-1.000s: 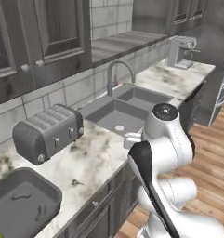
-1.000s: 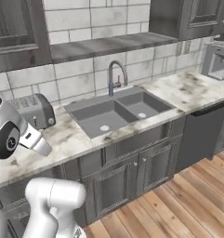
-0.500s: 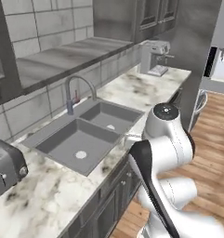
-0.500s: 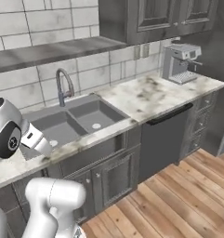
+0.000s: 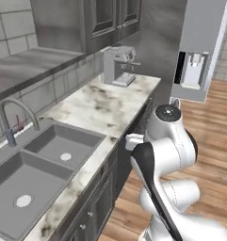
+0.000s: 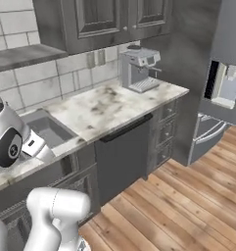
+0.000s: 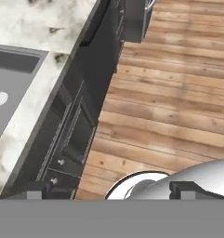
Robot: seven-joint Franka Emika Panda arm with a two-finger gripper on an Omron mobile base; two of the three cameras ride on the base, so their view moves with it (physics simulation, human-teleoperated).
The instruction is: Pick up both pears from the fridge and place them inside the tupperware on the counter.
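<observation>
The base has swung right along the light marbled stone worktop (image 5: 103, 106): toaster and tupperware have left view, and the tall light-grey fridge (image 5: 199, 52), a door open, pears unseen, now appears beyond the worktop's far end. The two-finger gripper (image 7: 111, 189) points floorward, fingertips spread, holding nothing; fetching has not begun.

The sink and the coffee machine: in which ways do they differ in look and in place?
The sink is a dark grey double basin set down into the counter; the coffee machine is a silver-grey upright box standing on top of it. The sink lies near the base in the left base view; the coffee machine stands at the far end, towards the fridge. Both sit along the same counter.
</observation>
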